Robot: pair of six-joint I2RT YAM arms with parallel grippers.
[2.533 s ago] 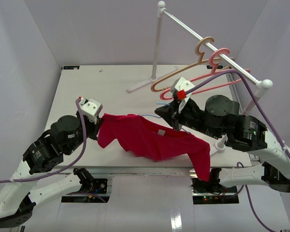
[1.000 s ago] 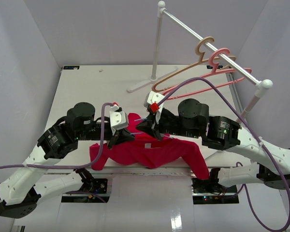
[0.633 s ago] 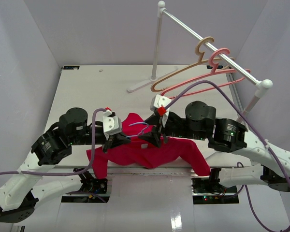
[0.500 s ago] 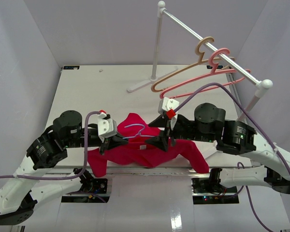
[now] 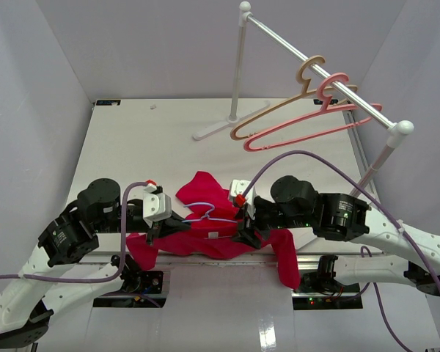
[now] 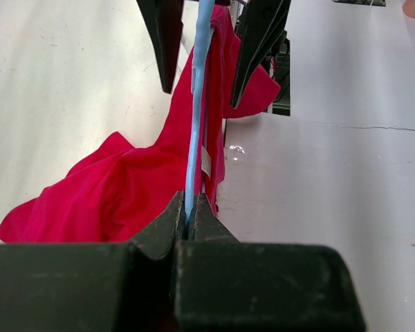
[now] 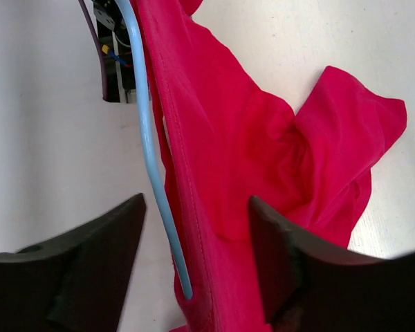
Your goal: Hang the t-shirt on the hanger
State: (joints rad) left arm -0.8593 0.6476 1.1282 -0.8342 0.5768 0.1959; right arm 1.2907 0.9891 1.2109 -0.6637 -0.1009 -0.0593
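The crimson t-shirt (image 5: 205, 238) hangs from the hanger above the table's near edge, one sleeve (image 5: 286, 260) hanging over it. The thin light-blue hanger (image 5: 204, 213) is held up in the air, the shirt partly on it. My left gripper (image 5: 174, 218) is shut on the hanger wire (image 6: 194, 138), which runs straight away from its jaws (image 6: 189, 211). My right gripper (image 5: 243, 233) is open, its fingers (image 7: 90, 263) straddling the hanger's arm (image 7: 149, 152) and a fold of the t-shirt (image 7: 263, 159) without touching either. The wire's end shows in front of the red cloth.
A white clothes rack (image 5: 238, 66) stands at the back right, with a tan hanger (image 5: 279, 114) and a pink hanger (image 5: 315, 125) on its rail. Bare table (image 5: 132, 147) stretches behind the shirt. The table's near edge runs just below both grippers.
The right gripper has opened, letting go of the shirt and hanger, then lowered over them again. Both arms and the shirt have shifted toward the near edge.
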